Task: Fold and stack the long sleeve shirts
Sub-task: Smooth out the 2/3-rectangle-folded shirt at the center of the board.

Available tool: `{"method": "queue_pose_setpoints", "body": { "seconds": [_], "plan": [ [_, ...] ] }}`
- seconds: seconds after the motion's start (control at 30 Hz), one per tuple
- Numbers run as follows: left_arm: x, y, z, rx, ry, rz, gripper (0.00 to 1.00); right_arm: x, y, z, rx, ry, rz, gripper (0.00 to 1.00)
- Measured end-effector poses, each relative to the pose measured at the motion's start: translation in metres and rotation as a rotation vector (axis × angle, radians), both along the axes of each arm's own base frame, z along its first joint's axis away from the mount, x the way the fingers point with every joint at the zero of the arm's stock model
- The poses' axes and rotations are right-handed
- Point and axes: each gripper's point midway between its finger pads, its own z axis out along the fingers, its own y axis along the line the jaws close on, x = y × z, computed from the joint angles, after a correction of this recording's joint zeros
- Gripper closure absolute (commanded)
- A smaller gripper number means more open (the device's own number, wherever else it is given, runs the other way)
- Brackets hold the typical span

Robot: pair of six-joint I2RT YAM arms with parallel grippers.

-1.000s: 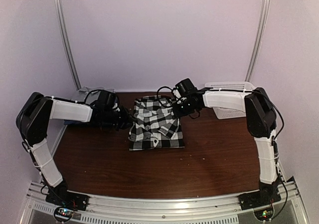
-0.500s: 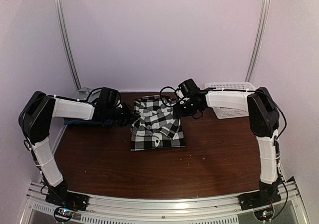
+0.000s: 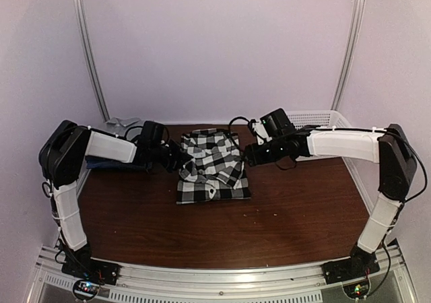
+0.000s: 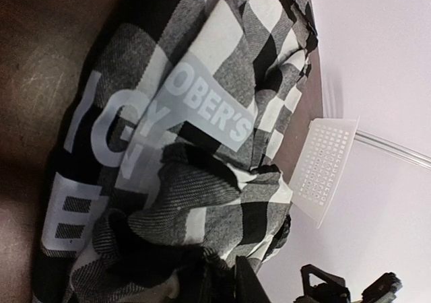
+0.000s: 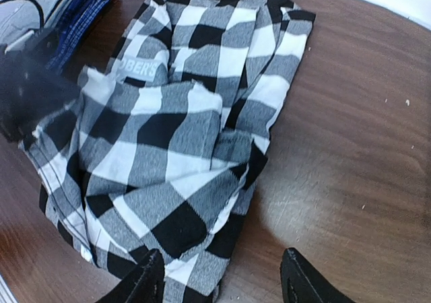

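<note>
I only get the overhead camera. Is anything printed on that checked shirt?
Observer: Yes. The left wrist view shows pale lettering on the plaid shirt, partly reading "OBER'S".
Operator: And is the gripper on the right holding anything?
Observer: No. In the right wrist view the right gripper is open, its fingers wide apart over the shirt's edge and the bare table, with nothing pinched between them.

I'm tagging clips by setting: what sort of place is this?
Probably a robotics lab cell, not a home: a left arm and right arm on a metal rail, a wooden table boxed in by plain walls, with a plaid shirt.
</note>
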Motion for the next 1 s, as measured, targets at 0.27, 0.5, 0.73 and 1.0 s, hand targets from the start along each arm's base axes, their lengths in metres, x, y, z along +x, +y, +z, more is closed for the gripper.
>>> {"method": "queue_pose_setpoints", "body": {
  "seconds": [0.27,0.5,0.73,1.0],
  "plan": [
    [0.003,-0.002,0.005,-0.016,-0.014,0.005,0.87,-0.063,0.006,-0.056,0.101,0.177,0.103,0.40],
    [0.003,-0.002,0.005,-0.016,-0.015,0.005,0.87,-0.077,0.028,-0.056,0.275,0.233,0.133,0.41],
    [0.004,-0.002,0.005,-0.016,-0.016,0.005,0.87,-0.071,0.039,-0.056,0.349,0.238,0.127,0.41],
    [0.004,-0.002,0.006,-0.016,-0.018,0.005,0.87,-0.069,0.047,-0.079,0.374,0.286,0.119,0.42]
  ]
}}
